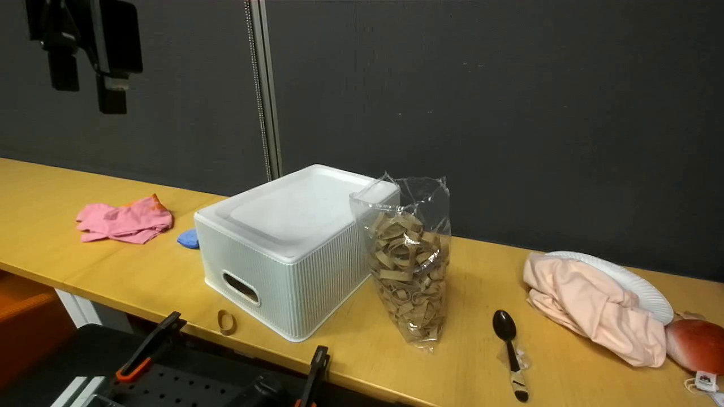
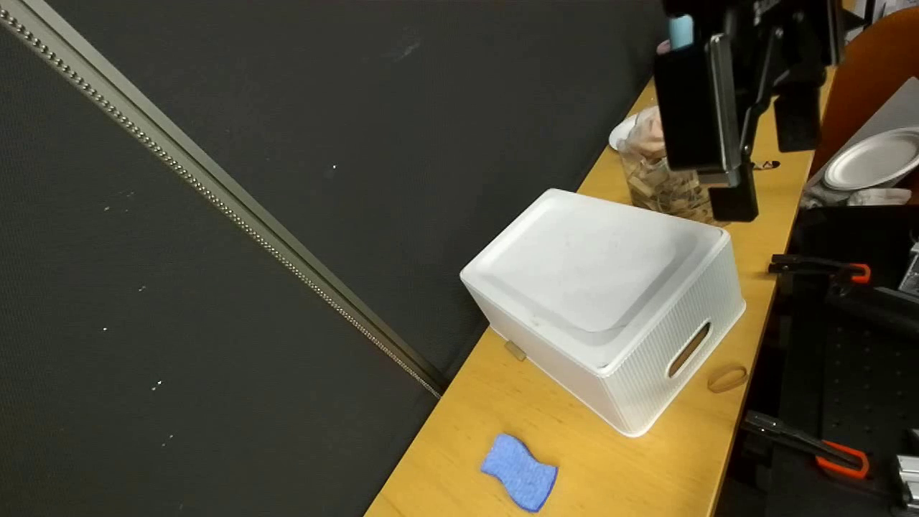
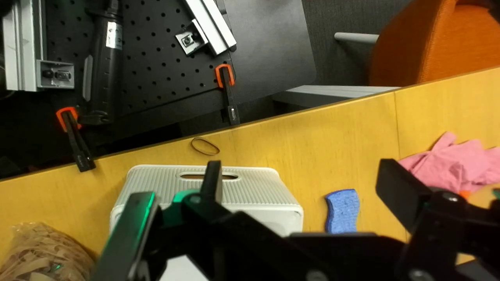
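Observation:
My gripper (image 1: 87,90) is open and empty, high above the table; it also shows in an exterior view (image 2: 767,165) and the wrist view (image 3: 302,181). It touches nothing. A white ribbed box (image 1: 249,277) with a flat, recessed top and an oval handle hole stands on the table. In the wrist view, a blue sponge (image 3: 343,210) lies between the fingers' outlines, beside the box, partly hidden by the gripper. A pink cloth (image 1: 124,220) lies farther along. A brown rubber band (image 1: 226,322) lies in front of the box. A clear open bag of rubber bands (image 1: 410,271) stands beside it.
A black spoon (image 1: 505,328), a peach cloth (image 1: 594,305), a white plate (image 1: 639,285) and a red round object (image 1: 696,345) lie on the wooden table (image 1: 464,362). Clamps (image 3: 76,140) grip its front edge by a black perforated plate (image 3: 156,70). A dark partition (image 1: 481,113) stands behind.

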Controlling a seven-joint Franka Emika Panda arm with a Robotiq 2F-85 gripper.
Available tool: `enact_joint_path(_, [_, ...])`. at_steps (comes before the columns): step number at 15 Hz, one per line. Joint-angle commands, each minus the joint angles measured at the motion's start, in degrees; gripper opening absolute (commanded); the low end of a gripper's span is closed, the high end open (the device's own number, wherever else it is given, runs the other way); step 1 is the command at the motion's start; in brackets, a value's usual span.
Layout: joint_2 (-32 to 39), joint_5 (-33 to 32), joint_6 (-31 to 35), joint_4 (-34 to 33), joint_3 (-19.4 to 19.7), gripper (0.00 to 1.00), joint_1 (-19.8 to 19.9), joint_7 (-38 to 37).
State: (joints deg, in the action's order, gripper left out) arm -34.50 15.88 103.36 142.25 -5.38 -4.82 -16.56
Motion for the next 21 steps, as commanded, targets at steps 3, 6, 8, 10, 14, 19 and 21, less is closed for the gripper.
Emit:
enact_joint_path(3, [15.36, 1.04, 16.59, -8.27, -0.92, 1.00, -1.12, 7.97])
enact_joint_path(6, [25.57, 2.49, 23.19, -14.68, -0.36, 1.00, -3.66, 15.56])
enact_joint_path(8, [33.11, 5.01, 24.49, -20.05, -0.63, 1.00, -5.22, 21.78])
enact_joint_path(10, [40.93, 7.72, 23.16, -26.52, -1.79, 1.00, -5.89, 27.01])
enact_joint_path(14, [55.46, 9.03, 18.53, -39.92, -6.23, 1.00, -5.26, 34.07])
enact_joint_path(19, [65.35, 0.48, 9.84, -49.56, -7.10, 1.00, -7.13, 29.71])
enact_joint_path(21, [68.58, -3.52, 7.89, -52.79, -6.86, 1.00, -8.25, 29.29])
